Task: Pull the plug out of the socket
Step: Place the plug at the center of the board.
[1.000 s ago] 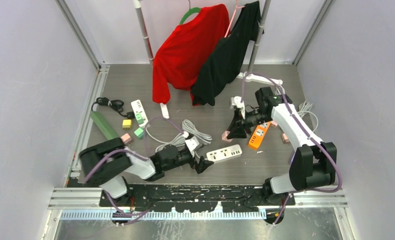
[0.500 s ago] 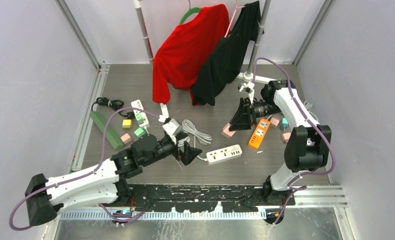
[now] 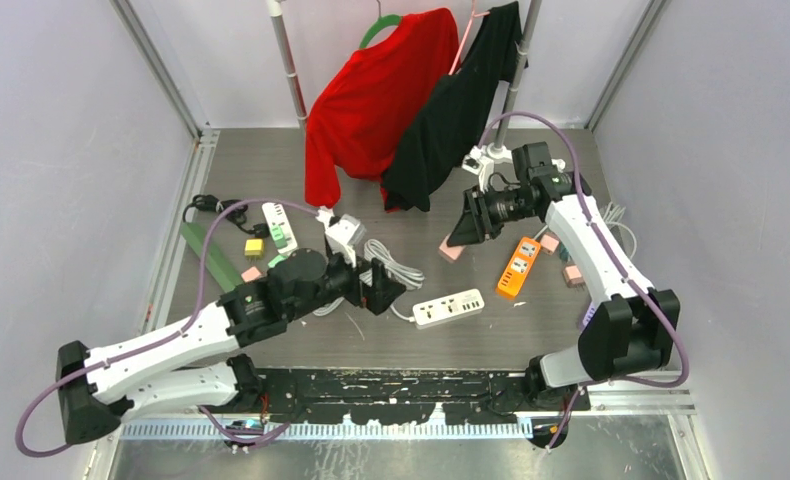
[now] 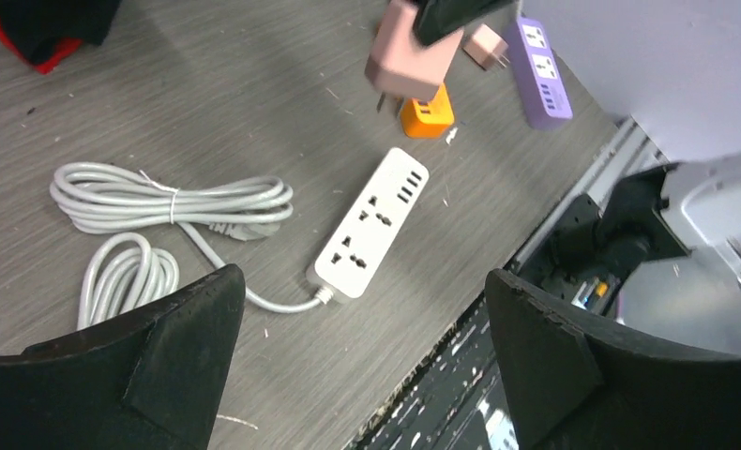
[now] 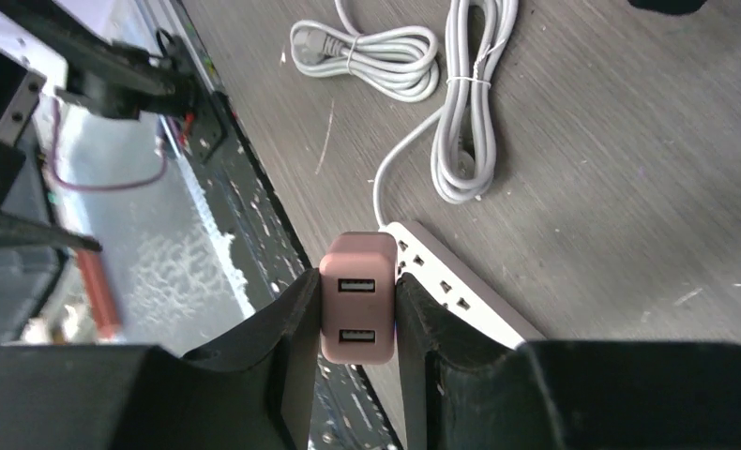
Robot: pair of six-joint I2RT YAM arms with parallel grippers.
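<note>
Pink plug (image 4: 402, 64) pinched in right gripper (image 3: 458, 238), aloft over table (image 3: 531, 320) — left gripper (image 3: 383, 295) gaping, empty, above white power strip (image 4: 371, 225).

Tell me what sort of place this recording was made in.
Probably a robotics lab test cell: plain panel walls and metal framing enclose the table, with power strips and hung garments as props.

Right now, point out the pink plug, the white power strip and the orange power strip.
pink plug (image 5: 357, 309), right wrist view, face with two USB ports
white power strip (image 4: 371, 225), left wrist view, socket face
orange power strip (image 3: 518, 268), top external view, its middle
</note>
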